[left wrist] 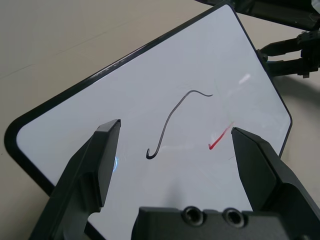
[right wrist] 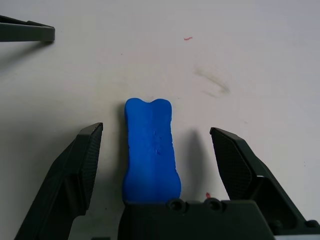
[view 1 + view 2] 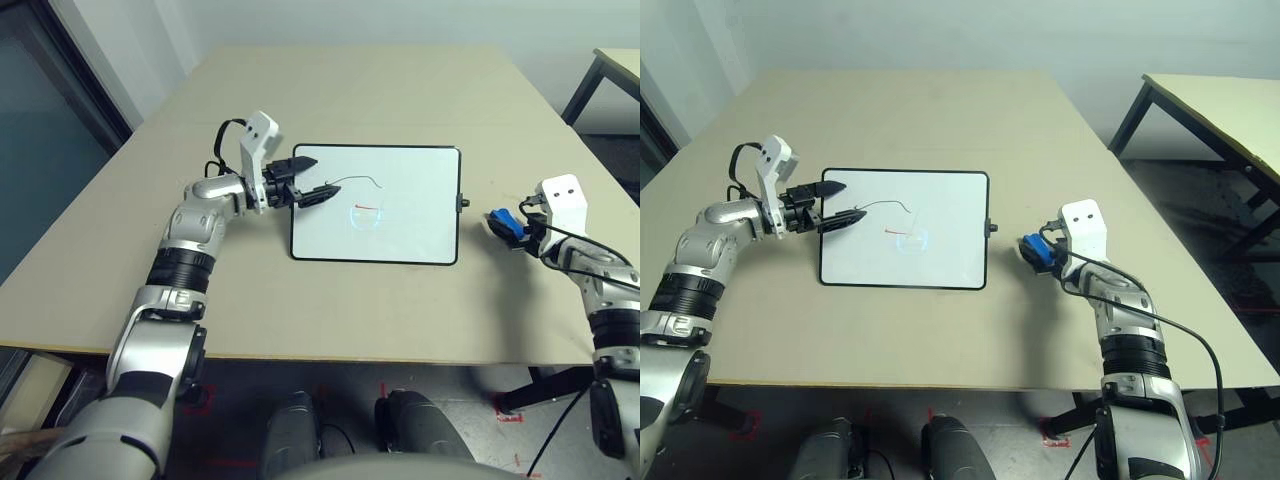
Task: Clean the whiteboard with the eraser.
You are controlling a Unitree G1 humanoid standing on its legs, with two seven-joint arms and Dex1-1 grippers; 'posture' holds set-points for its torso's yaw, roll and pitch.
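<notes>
The whiteboard (image 3: 400, 215) lies flat in the middle of the table, with a thin dark squiggle (image 1: 172, 117) and a short red mark (image 1: 220, 139) drawn on it. My left gripper (image 3: 318, 178) hovers open over the board's left part, its fingers (image 1: 105, 150) on either side of the squiggle and holding nothing. The eraser (image 3: 507, 225), a small blue block, lies on the table to the right of the board. My right gripper (image 2: 157, 131) is open around it, and the eraser (image 2: 151, 150) sits in the gap, clear of both fingers (image 2: 85, 160).
The beige table (image 3: 350, 90) stretches well beyond the board, and its front edge runs close to my body. A second table (image 3: 1220, 110) stands off to the back right. A black knob (image 3: 464, 203) juts from the board's right side.
</notes>
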